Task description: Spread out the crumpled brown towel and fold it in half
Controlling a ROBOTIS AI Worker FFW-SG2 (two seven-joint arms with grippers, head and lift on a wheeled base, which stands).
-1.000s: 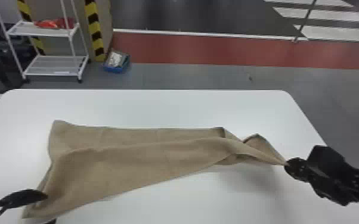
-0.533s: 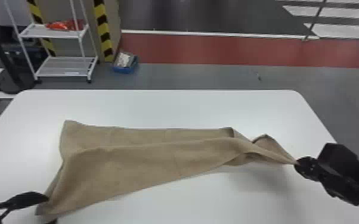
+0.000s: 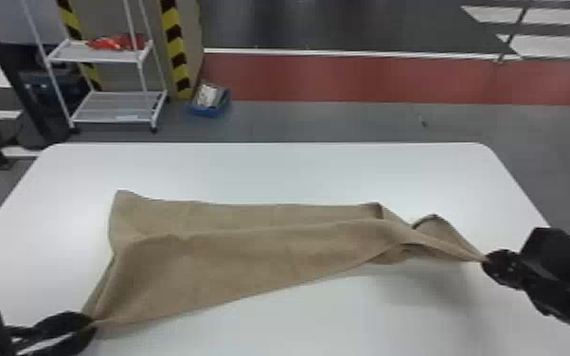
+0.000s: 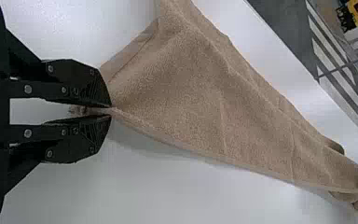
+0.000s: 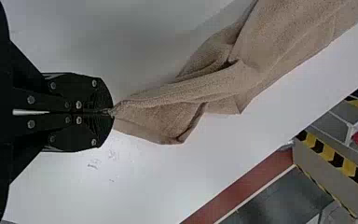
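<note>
Across the white surface (image 3: 298, 173), in head view, is the brown towel (image 3: 251, 251), with the left hand (image 3: 93, 324) at its near left corner, the right hand (image 3: 486, 261) at its right end. Left wrist view: fingers, nearly closed, pinch this corner. Right wrist view: fingers are closed upon the towel's end.

Head view: bright, diffuse light over the white table (image 3: 270, 175); far strip slightly greyer than the patches to either side of the towel (image 3: 251, 265). Broad, soft-edged shadow beneath the cloth near the right gripper (image 3: 485, 259) (its outline melts into the white). Dark floor (image 3: 322, 28) beyond carries faint pale sheens. Left wrist view: strong whitish glow on the tabletop beside the cloth, thin shadow along its hem; screw heads (image 4: 28, 89) show as pale dots against black. Right wrist view: grey shade on one side of the cloth, brighter surface opposite.
</note>
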